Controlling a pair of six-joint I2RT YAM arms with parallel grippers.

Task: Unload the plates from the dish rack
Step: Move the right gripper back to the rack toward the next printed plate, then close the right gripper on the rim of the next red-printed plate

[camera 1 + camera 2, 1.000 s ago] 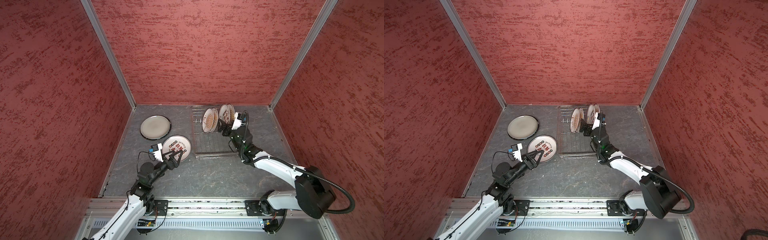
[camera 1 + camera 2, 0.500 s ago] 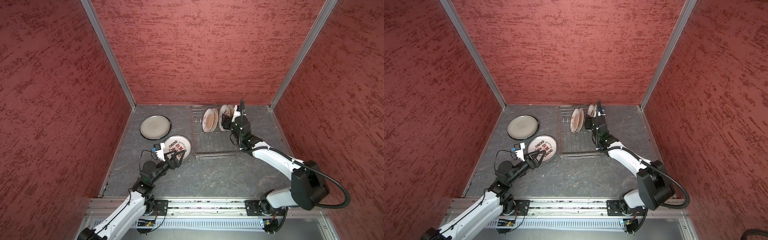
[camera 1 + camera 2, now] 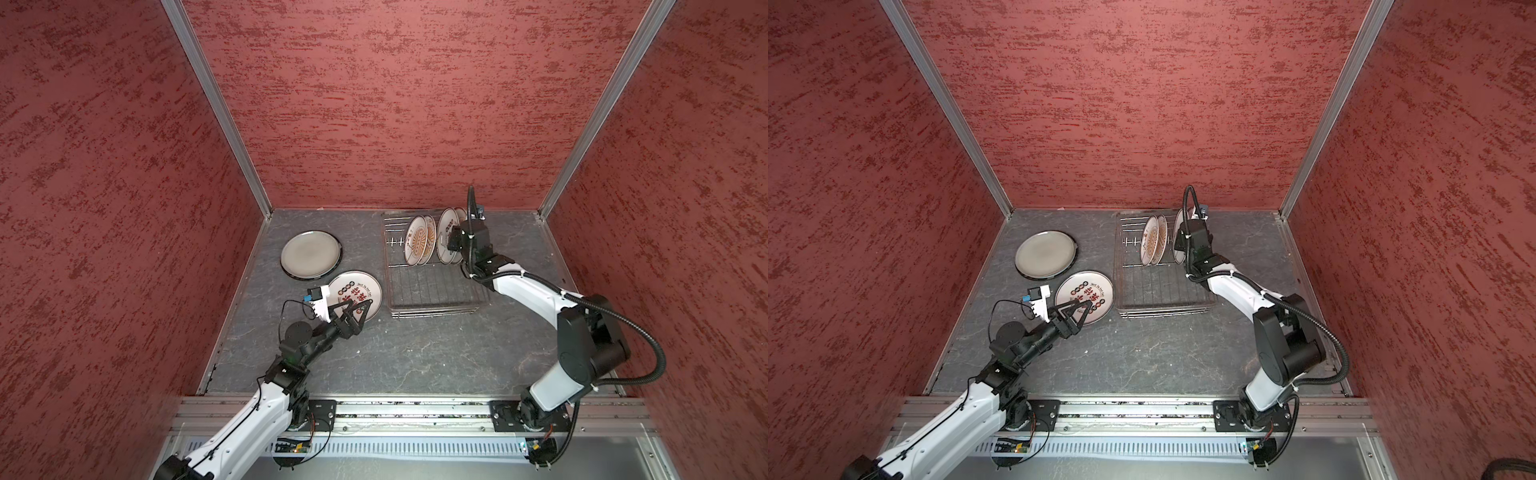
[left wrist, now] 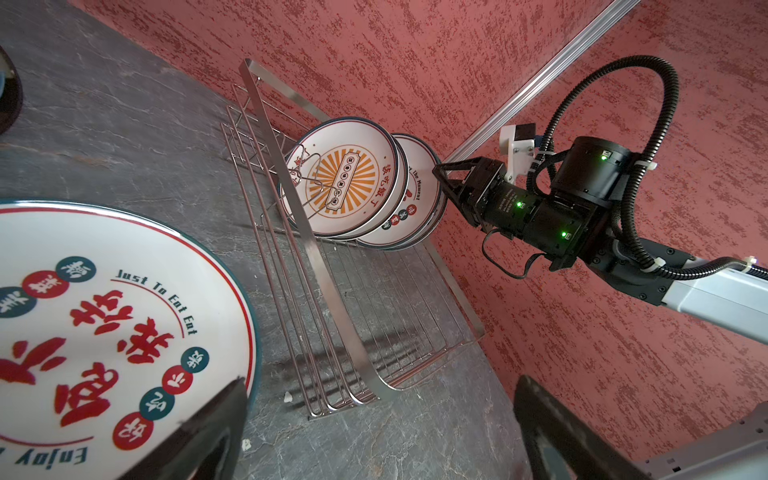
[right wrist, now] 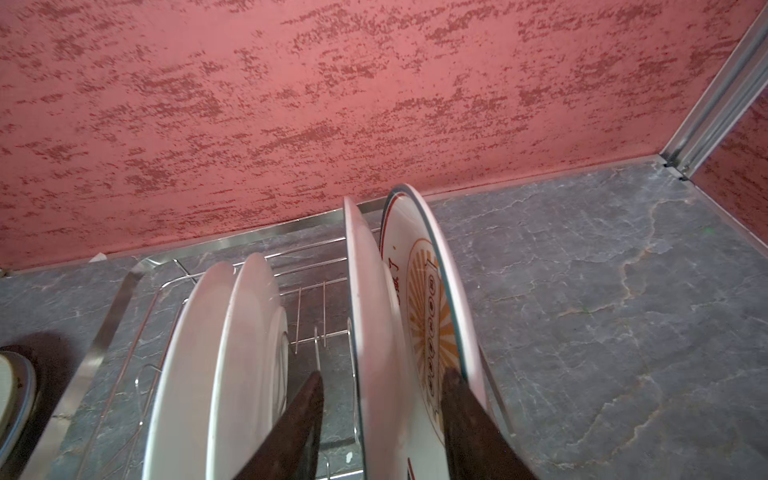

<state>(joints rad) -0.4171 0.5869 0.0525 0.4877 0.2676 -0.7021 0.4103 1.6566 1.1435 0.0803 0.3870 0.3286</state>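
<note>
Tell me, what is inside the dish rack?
Four plates stand on edge in the dish rack, in two pairs. Each front plate covers most of the one behind it.

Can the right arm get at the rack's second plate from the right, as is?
Likely yes: the right end effector straddles that plate, one finger in the gap between pairs, one beside the end plate.
</note>
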